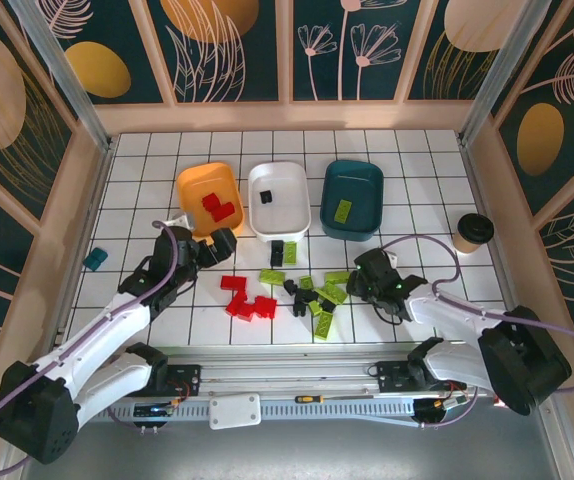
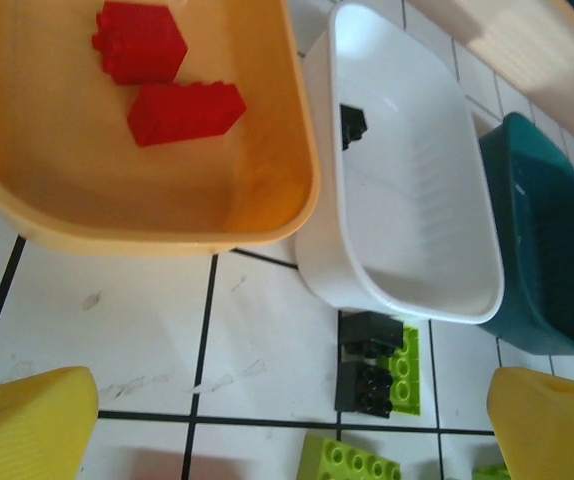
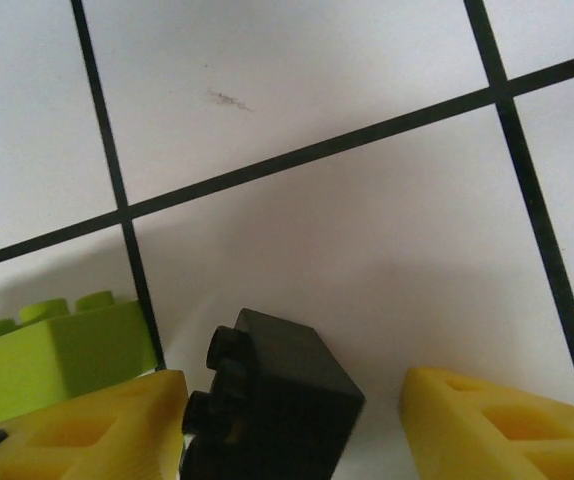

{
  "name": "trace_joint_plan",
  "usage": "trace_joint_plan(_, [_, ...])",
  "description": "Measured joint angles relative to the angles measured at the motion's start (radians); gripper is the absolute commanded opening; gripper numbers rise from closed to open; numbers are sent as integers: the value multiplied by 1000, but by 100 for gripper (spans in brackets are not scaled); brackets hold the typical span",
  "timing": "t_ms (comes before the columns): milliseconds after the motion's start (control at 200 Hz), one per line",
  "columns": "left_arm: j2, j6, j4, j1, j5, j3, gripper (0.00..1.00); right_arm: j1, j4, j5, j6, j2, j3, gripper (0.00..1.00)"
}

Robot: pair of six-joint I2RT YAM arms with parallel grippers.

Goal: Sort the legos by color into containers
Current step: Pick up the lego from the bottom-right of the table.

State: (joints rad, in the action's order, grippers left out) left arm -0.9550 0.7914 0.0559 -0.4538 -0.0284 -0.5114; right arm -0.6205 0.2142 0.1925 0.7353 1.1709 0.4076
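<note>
Inspected enclosure: dark teal wall panels w/ floral print and pale wood framing on three sides. Found white tiled table [image 1: 437, 150] w/ black grid lines as work surface.

Noted left arm [image 1: 107, 335] stretched fwd from near-left base and right arm [image 1: 467, 330] stretched in from near-right base.

Found three trays in a row at mid-table: orange tray [image 1: 193, 184] at left, white tray [image 1: 287, 212] at centre, teal tray [image 1: 365, 185] at right. Orange and white close enough that contact can't be ruled out; teal just beside white. Noted black-lidded paper cup [image 1: 473, 232] upright, right of teal tray and apart from it.

Found left gripper [image 2: 289, 400] just in front of orange tray's near edge, fingers [image 2: 27, 425] spread wide, bare tile between. Found right gripper [image 3: 289, 378] low over tile at right end of loose pile, fingers [image 3: 497, 420] part-spread and straddling black brick [image 3: 277, 410]. Not pinching: one finger close to stud side, clear gap at the other. Noted lime brick [image 3: 57, 350] just beside that gripper.

Logged tray contents: two red bricks [image 2: 185, 110] in orange tray, one small black lego [image 2: 352, 125] in white tray, one lime lego [image 1: 342, 210] in teal tray.

Logged unsorted items on table btwn arms: red cluster [image 1: 247, 300] at left, loose black legos [image 1: 297, 292] in middle, loose lime bricks [image 1: 324, 295] middle to right. Found black bricks and lime brick side by side right at near wall of white tray.

Noted small teal block [image 1: 95, 260] alone at far left of table.
</note>
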Motion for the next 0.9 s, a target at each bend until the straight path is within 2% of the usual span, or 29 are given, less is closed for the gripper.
trace_joint_plan(160, [4,3,0,0,6,36,99,0,17,22,-2,28,14,47])
trace_joint_plan(320, [12,4,0,0,6,53,99,0,38,46,-23,30,15,28])
trace_joint_plan(425, [12,4,-1,0,8,66,99,0,47,53,-40,29,20,19])
trace_joint_plan(686, [25,7,0,0,18,92,99,0,26,49,-101,16,34,7])
trace_joint_plan(901, [56,11,0,0,20,100,99,-51,21,42,-151,-23,146,6])
